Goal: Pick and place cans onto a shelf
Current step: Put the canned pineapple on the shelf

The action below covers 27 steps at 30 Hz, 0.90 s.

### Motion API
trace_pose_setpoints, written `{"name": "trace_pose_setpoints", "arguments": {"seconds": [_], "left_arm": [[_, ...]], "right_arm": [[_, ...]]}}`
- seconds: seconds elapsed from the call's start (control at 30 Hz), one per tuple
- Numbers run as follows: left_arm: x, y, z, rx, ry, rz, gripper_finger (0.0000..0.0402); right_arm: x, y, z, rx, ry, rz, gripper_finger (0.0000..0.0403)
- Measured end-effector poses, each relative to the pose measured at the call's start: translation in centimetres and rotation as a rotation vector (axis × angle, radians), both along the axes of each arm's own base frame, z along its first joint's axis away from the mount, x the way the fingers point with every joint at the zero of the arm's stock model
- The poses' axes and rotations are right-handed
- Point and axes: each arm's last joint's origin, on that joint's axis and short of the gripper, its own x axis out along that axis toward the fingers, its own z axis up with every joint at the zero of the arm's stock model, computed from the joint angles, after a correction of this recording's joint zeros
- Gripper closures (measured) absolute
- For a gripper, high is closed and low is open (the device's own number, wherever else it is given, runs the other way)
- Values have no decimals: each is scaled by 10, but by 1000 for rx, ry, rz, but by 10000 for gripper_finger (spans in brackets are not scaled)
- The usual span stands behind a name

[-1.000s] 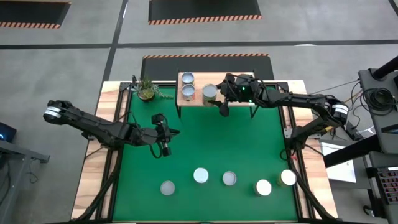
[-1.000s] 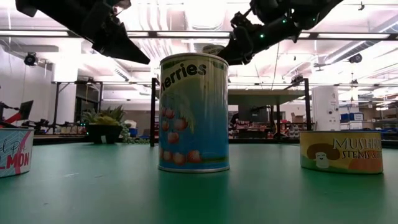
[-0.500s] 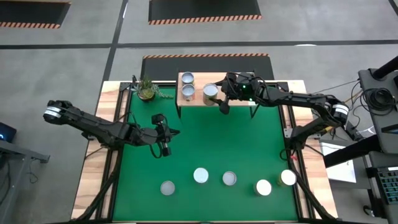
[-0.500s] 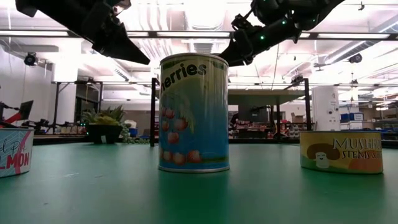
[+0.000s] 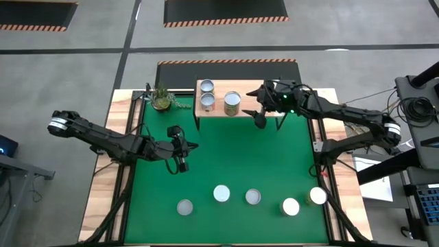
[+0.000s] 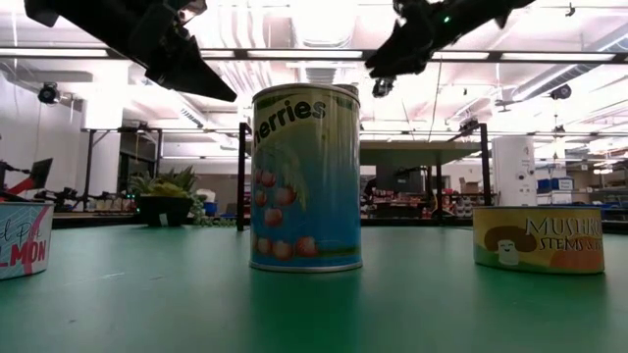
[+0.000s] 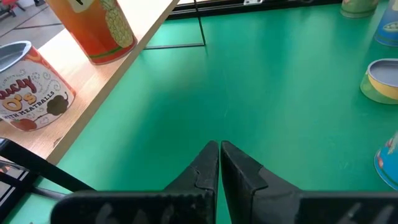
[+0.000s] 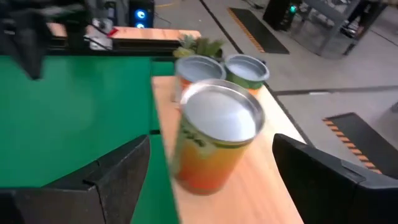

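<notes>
- The right gripper [image 5: 260, 118] hung over the far edge of the green table [image 5: 226, 158], over the right part of the small light-wood shelf on thin black legs [image 5: 252, 104], its two dark fingers [image 8: 118, 171] spread wide with nothing between them.
- On that shelf stood three cans: the tall orange-labelled tin with a shiny silver top [image 5: 232, 103] nearest the gripper, and two shorter silver-topped tins [image 5: 206, 86] [image 5: 207, 101] at the shelf's left end, one behind the other.
- The right wrist view had the tall tin [image 8: 214, 140] standing upright on the plank, apart from both fingers, so I judged it a finished placement and the step in hand a clean retreat.
- To do that well, the arm should lift up and away to the right before swinging near, keeping the open fingers clear of the tall tin so nothing gets nudged off the plank.
- Five more round silver-topped cans waited along the near edge: [image 5: 184, 206], [image 5: 221, 193], [image 5: 253, 197], [image 5: 291, 206] and [image 5: 317, 195]; the two rightmost look the easiest next reach for this arm.
- The left gripper [image 5: 182, 165] waited over the left-middle of the table, jaws pressed together and empty.
- A small potted green plant [image 5: 162, 98] sat left of the shelf, out of the way.
</notes>
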Motion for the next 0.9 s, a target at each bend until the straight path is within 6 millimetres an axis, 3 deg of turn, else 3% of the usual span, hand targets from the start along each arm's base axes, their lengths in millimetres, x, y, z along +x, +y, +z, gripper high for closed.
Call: {"name": "trace_pose_setpoints", "arguments": {"seconds": [0.13, 0.4, 0.9], "left_arm": [[0, 0, 0, 3, -4, -1, 402], [1, 0, 2, 13, -20, -7, 402], [1, 0, 2, 18, -19, -8, 402]], "right_arm": [[1, 17, -4, 18, 7, 54, 79], [31, 40, -31, -74, 136, 35, 97], [70, 15, -53, -122, 235, -32, 357]]}}
